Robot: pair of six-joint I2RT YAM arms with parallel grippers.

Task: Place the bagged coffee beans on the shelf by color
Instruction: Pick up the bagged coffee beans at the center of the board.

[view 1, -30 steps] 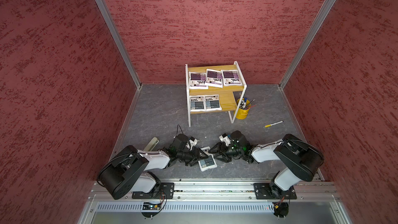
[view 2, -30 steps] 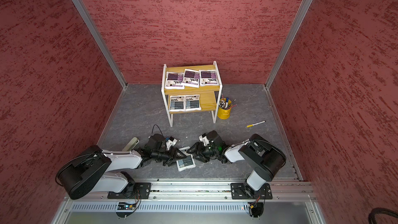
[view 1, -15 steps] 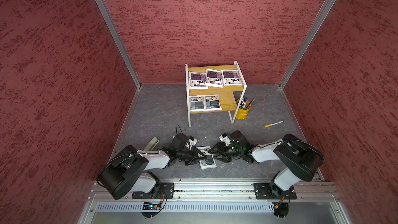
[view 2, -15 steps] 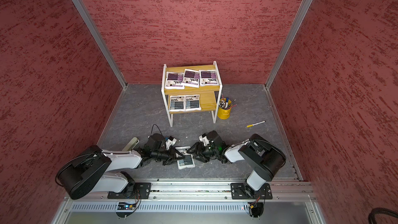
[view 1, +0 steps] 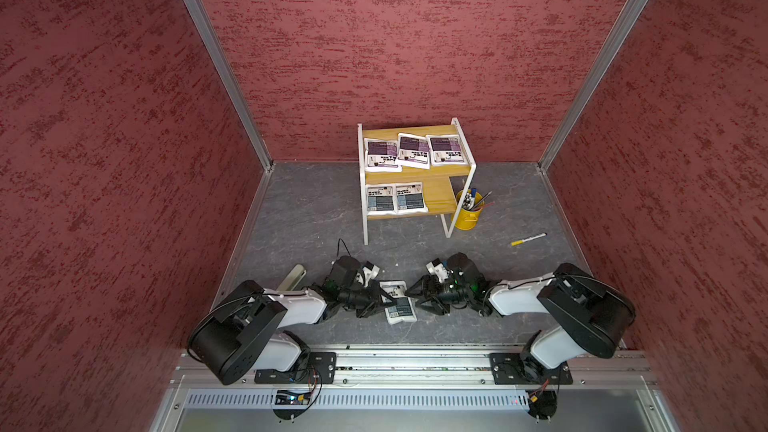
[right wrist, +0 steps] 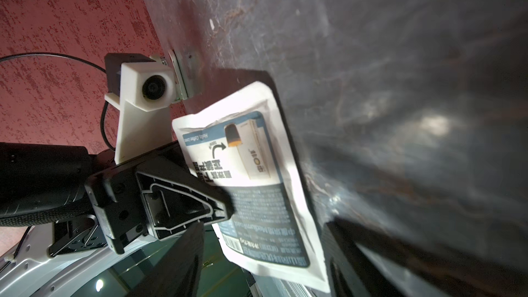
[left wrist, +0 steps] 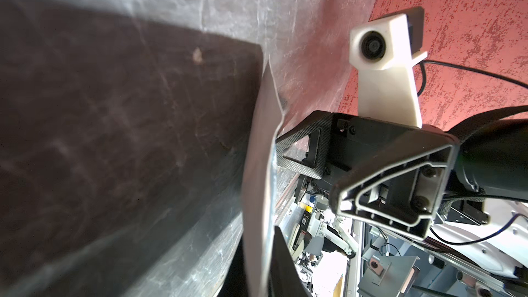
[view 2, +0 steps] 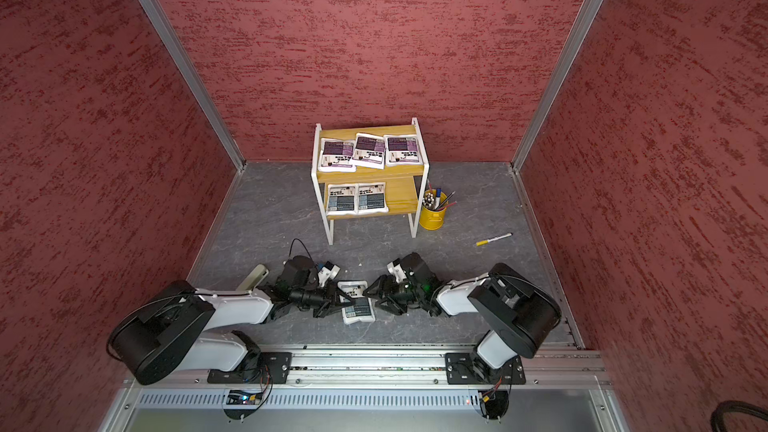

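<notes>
Inspected: small two-tier shelf of yellowish wooden boards on thin white legs (view 1: pixel 441 201), upright. Top tier: three flat white purple-labelled pouches (view 1: pixel 412 151), side by side. Lower tier: two grey-blue-labelled pouches (view 1: pixel 380 200), flat. Sixth grey-blue pouch (view 1: pixel 401 309) off the shelf, tilted over grey floor (view 1: pixel 316 218).

The shelf (view 1: pixel 436 201) has wooden boards on a smooth white frame; the pouch (right wrist: pixel 257 172) looks glossy plastic, the red walls (view 1: pixel 395 35) rough, the floor (view 1: pixel 311 209) slightly shiny.

We get sharp, evenly lit top views, with the walls (view 1: pixel 104 118) slanting outward. Our wrist views are dim: the floor (left wrist: pixel 114 138) lies in soft, blurred shadow, glare whitening the pouch (right wrist: pixel 257 167).
</notes>
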